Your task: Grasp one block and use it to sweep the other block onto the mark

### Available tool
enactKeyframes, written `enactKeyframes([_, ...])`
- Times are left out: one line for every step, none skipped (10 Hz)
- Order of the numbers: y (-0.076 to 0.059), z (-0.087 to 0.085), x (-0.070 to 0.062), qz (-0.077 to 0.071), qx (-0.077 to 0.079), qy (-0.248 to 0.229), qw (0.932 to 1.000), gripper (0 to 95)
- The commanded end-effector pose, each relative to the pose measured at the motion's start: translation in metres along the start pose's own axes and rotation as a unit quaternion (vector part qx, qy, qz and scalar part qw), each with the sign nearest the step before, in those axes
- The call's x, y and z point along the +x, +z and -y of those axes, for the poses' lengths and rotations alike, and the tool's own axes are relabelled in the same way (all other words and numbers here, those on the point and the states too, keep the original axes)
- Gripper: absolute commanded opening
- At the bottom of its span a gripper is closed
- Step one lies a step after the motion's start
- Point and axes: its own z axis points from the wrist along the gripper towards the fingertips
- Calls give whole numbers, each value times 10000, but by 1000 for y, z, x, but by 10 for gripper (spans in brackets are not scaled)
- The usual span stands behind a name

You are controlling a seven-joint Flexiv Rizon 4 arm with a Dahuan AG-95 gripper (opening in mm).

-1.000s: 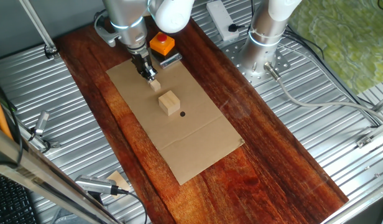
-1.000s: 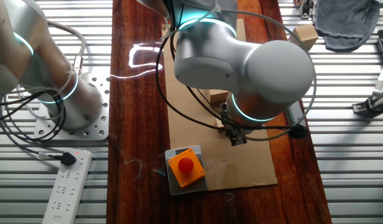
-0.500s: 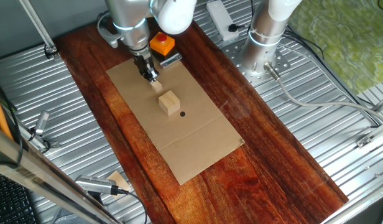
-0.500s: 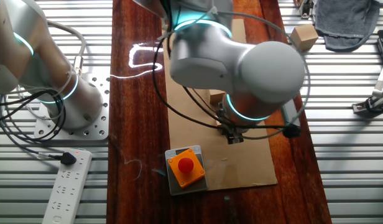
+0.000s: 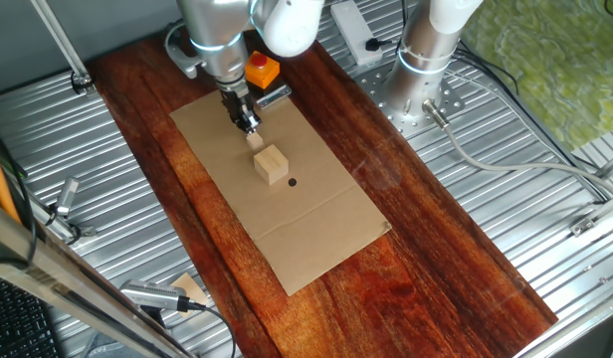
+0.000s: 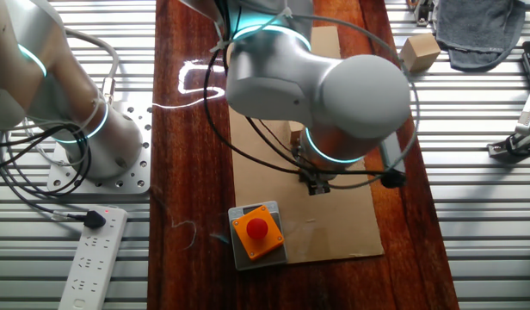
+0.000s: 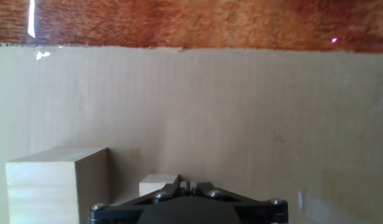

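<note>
The small pale cube (image 5: pixel 256 140) is seen lying on the cardboard sheet (image 5: pixel 316 224) directly under the tip of the pincer (image 5: pixel 250 125); in the hand view the cube (image 7: pixel 159 185) shows just left of the fingertips, its top partly hidden by them. Whether the pincer (image 7: pixel 188 186) is clenched on the cube or merely poised against it cannot be told, though its fingers are seen drawn close together. The larger tan block (image 5: pixel 271 163) is found just beyond the pincer, on the far side of the cube from it, near the cube but apart; in the hand view it (image 7: pixel 56 183) lies to the lower left. The black dot (image 5: pixel 292 182) is drawn still farther out, just past the tan block. Behind the pincer, the orange box with a red button (image 6: pixel 257 231) is set at the cardboard's end, on a small grey plate.
</note>
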Motion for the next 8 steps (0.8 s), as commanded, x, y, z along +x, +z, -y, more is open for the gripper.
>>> enactKeyframes([1,-2,1,-5,-8,42,10000,0])
enactKeyframes([1,-3,1,-5,-15,63,10000,0])
enactKeyframes([-1,-7,0,-11,-14,115,9999,0])
enactKeyframes([-6,-10,-3,-67,-16,141,9999,0])
enactKeyframes([-12,-13,-8,-101,-3,135,9999,0])
enactKeyframes([-15,-15,-10,-90,-3,127,9999,0])
enactKeyframes([-15,-15,-10,-72,-6,114,9999,0])
enactKeyframes([-15,-15,-11,-77,14,91,9999,0])
